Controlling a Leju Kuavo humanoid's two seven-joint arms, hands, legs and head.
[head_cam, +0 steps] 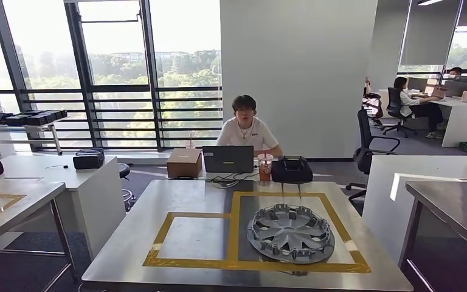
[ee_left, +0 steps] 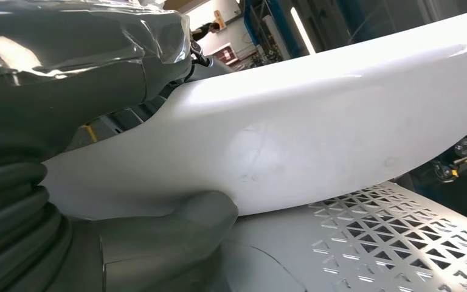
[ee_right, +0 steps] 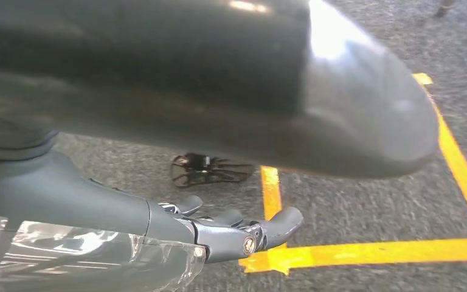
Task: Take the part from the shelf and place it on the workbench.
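Note:
A large white curved part (ee_left: 316, 121) runs across the left wrist view. My left hand (ee_left: 48, 121) grips it at one end, the thick thumb (ee_left: 176, 231) pressed under its edge, above a perforated metal surface (ee_left: 389, 237). My right hand (ee_right: 219, 234) hangs over grey floor, its fingers loosely extended and holding nothing. In the head view a steel workbench (head_cam: 182, 201) stands straight ahead, with yellow tape rectangles (head_cam: 237, 207) on its top. A silver hubcap (head_cam: 290, 232) lies in the right rectangle.
A person (head_cam: 245, 131) sits behind the workbench with a laptop (head_cam: 228, 159), a cardboard box (head_cam: 184, 163), a cup (head_cam: 264, 165) and a black bag (head_cam: 291, 170). Tables flank it on the left (head_cam: 67, 170) and right (head_cam: 456, 207). Yellow floor tape (ee_right: 365, 252) lies under my right hand.

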